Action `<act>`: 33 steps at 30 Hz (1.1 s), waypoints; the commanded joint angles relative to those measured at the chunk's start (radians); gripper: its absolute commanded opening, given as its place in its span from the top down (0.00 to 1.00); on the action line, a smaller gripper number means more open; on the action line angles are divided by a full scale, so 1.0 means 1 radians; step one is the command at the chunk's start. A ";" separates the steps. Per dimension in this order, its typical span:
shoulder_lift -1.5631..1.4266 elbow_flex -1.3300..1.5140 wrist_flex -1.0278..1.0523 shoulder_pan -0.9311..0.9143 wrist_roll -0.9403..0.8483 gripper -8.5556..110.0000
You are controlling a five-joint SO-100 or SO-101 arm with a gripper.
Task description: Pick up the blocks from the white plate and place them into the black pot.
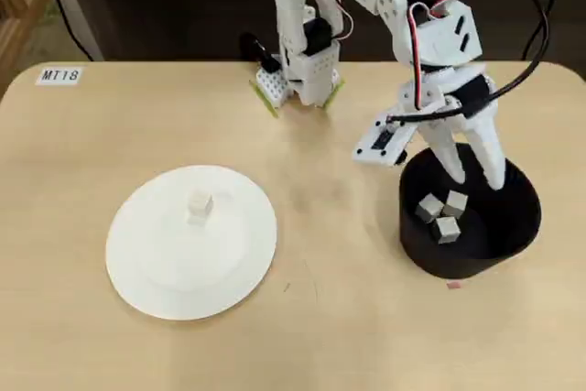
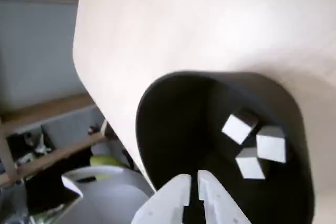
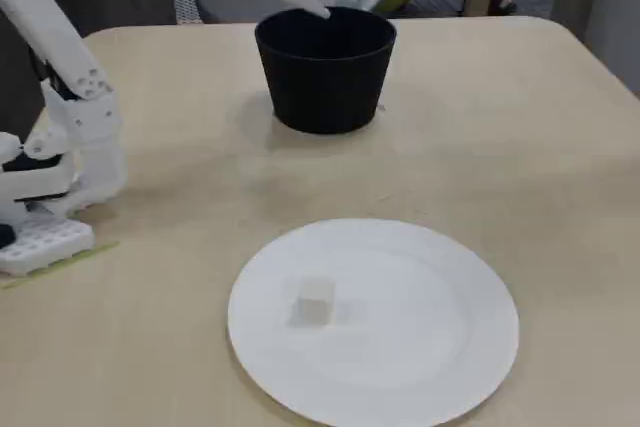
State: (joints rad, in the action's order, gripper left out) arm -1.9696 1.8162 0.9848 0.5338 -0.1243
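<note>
**A:** Starting at the jaws: in the wrist view the gripper (image 2: 193, 182) hangs over the near rim of the black pot (image 2: 173, 129), its two white fingers almost together with only a thin slit between them and nothing held. I'd call them all but closed and empty.

**B:** So the drop looks done. What sits below?

**A:** Three blocks (image 2: 254, 145) lie on the pot's floor, bunched together toward one side. The overhead view shows the same three in the pot (image 1: 441, 215), with the arm's fingers reaching down over the pot's far rim.

**B:** And the rest?

**A:** One block (image 1: 200, 207) remains on the white plate (image 1: 137, 267), a little off its middle, well apart from the pot across the worktop (image 1: 330, 336). The fixed view shows it too, lying flat on the plate (image 3: 314, 301).

**B:** How would you handle the step?

**A:** My judgement: lift straight up first so the fingers clear the pot's tall wall, then swing across to the plate. Spread the jaws wide before descending, come down square to two opposite faces of the cube, and close gently; a small cube on a smooth plate may skid if struck off-centre.

**B:** Any writing?

**A:** A small white label (image 1: 60, 75) at the worktop's far left corner in the overhead view reads "MT18". I can make out no other text.
</note>
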 commanded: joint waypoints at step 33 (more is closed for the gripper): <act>0.166 0.166 0.003 -1.042 -0.212 0.95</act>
State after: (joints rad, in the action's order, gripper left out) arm -1.8577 2.0693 1.0017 -0.5154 -0.3267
